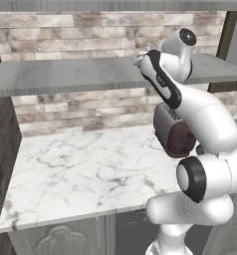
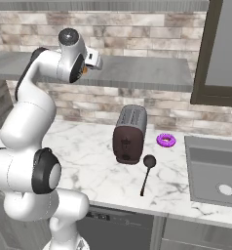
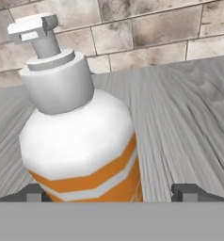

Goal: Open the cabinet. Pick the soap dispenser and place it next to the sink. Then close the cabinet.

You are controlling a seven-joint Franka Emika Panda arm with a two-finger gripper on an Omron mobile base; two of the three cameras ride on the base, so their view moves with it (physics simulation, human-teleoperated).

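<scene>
The soap dispenser (image 3: 81,141), orange and white with a white pump top, stands on the grey wood-grain shelf of the cabinet (image 3: 189,117) in front of the brick wall. My gripper (image 3: 113,193) is open. Its fingertips (image 3: 36,193) stand on either side of the bottle's base, the left one right by it. In the right base view the arm reaches up to the cabinet shelf (image 2: 137,71), and an orange sliver of the soap dispenser (image 2: 84,70) shows past the wrist. A framed window is in the wall at the right. The sink (image 2: 205,166) lies at the counter's right end.
On the white marble counter (image 1: 80,169) stand a dark toaster (image 2: 130,134), a purple ring (image 2: 165,140) and a dark ladle (image 2: 147,171), between the arm and the sink. The arm hides part of the toaster (image 1: 173,132) in the left base view. A second shelf board (image 1: 115,5) runs overhead.
</scene>
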